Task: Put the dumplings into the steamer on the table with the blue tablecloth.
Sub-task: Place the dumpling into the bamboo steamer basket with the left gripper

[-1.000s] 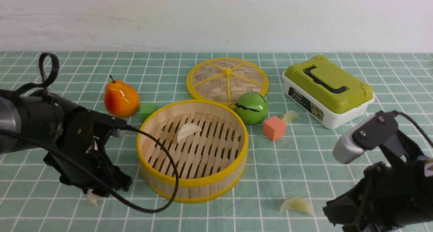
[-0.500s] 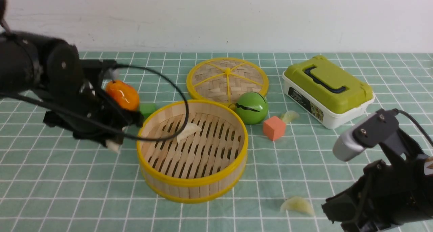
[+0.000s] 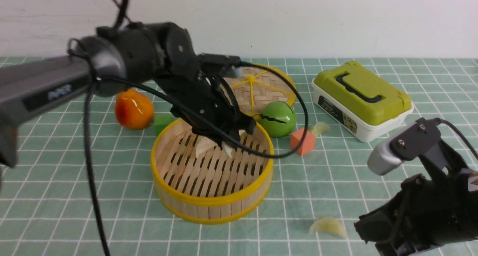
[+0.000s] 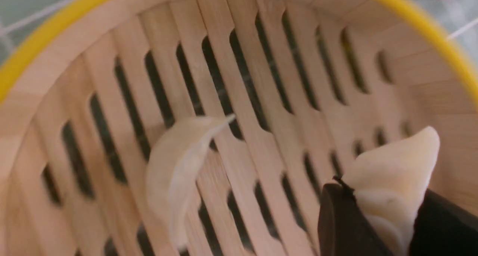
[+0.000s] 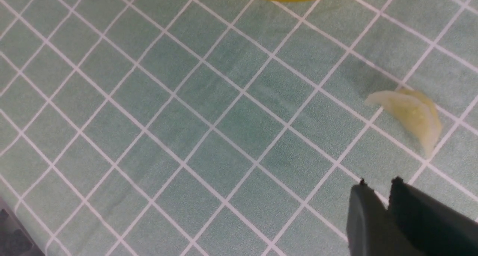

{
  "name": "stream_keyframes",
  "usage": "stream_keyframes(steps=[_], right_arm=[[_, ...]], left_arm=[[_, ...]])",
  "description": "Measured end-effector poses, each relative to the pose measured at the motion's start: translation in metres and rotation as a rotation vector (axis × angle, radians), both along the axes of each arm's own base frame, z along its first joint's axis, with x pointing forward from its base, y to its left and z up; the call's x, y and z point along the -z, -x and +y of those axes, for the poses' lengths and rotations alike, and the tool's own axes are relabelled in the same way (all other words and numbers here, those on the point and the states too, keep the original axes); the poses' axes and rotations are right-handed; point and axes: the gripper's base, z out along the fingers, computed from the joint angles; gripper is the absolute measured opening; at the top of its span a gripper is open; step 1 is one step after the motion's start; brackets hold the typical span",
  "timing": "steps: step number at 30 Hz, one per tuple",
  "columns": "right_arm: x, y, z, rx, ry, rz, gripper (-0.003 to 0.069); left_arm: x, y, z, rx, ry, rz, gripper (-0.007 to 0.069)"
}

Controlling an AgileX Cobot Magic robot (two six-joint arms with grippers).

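My left tool [image 4: 384, 211] is clenched on a pale crescent dumpling [image 4: 396, 166], hanging above the slats of the round bamboo steamer [image 3: 209, 202], beside another dumpling [image 4: 175, 174] lying there. The right tool [image 5: 379, 185], empty with jaws seemingly almost together in its wrist view, is nearer the yellowish dumpling [image 5: 410, 114] on the teal-clothed worktop [image 5: 149, 136].

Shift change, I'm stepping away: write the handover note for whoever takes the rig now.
Left gripper: shut on the second dumpling, over the steamer floor, not released.
Right gripper: shut, empty, beside the near dumpling on the cloth.
Done: first dumpling lies in the steamer.
Left: release the second dumpling, then fetch the near dumpling and the far dumpling by the orange cube.
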Motion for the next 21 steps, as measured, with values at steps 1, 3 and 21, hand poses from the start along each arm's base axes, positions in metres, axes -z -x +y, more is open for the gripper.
stream_keyframes(steps=[1,3,21], right_arm=[[0.000,0.000,0.000,0.000,0.000,0.000,0.0095],[0.000,0.000,0.000,-0.001,0.000,0.001,0.0095],[0.001,0.004,0.001,-0.017,-0.003,0.040,0.0114]], left_arm=[[0.010,-0.003,-0.004,0.017,-0.029,0.003,0.0188],[0.024,-0.008,-0.011,0.047,-0.083,0.000,0.0188],[-0.043,-0.003,-0.007,-0.054,-0.045,-0.092,0.0356]])
